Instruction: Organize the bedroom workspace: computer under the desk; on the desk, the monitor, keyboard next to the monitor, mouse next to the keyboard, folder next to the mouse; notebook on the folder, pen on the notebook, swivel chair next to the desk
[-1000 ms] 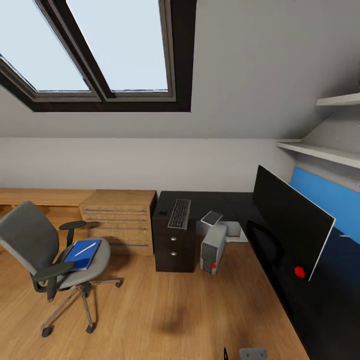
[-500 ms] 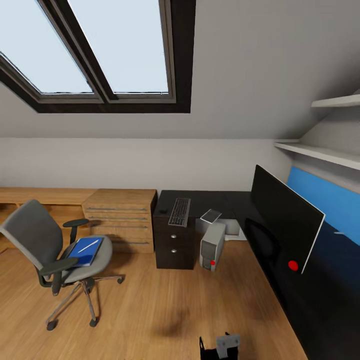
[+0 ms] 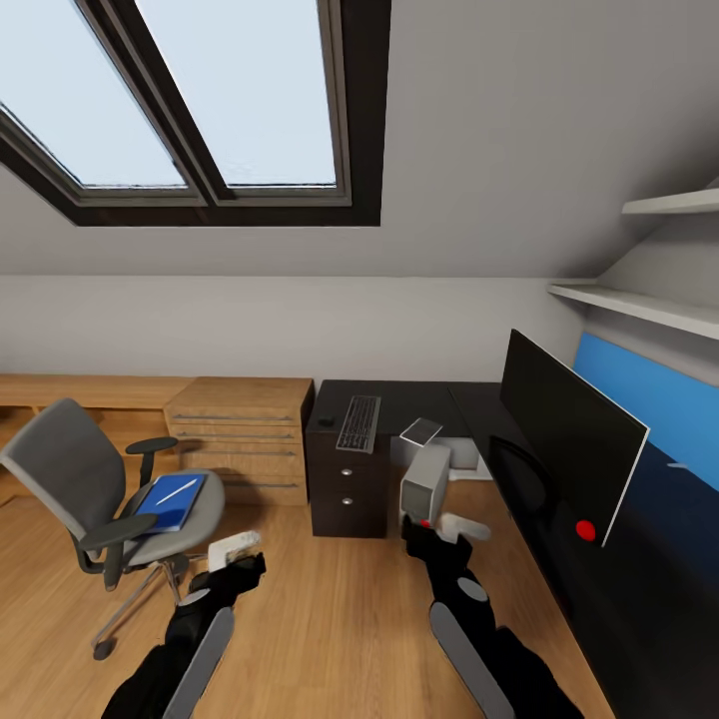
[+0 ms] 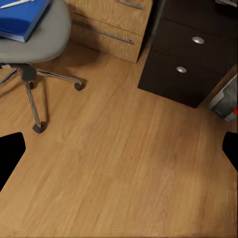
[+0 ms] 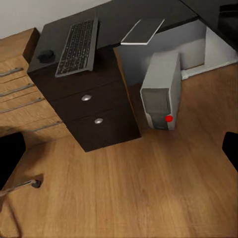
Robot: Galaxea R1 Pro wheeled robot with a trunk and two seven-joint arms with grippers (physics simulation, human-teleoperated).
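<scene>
Head view, no legible writing, keyboard [image 3: 359, 424] on desk [image 3: 399, 404], both end effectors' spread unclear

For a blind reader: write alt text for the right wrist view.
A black desk with two drawers holds a keyboard and a small mouse. A grey computer with a red light stands on the wooden floor beside the drawers.

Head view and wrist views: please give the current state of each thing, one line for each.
computer: upright on the floor beside the desk drawers.
monitor: standing on the desk.
keyboard: flat on the desk.
mouse: on the desk beside the keyboard.
folder: lying on the swivel chair seat.
pen: lying on the folder.
</scene>
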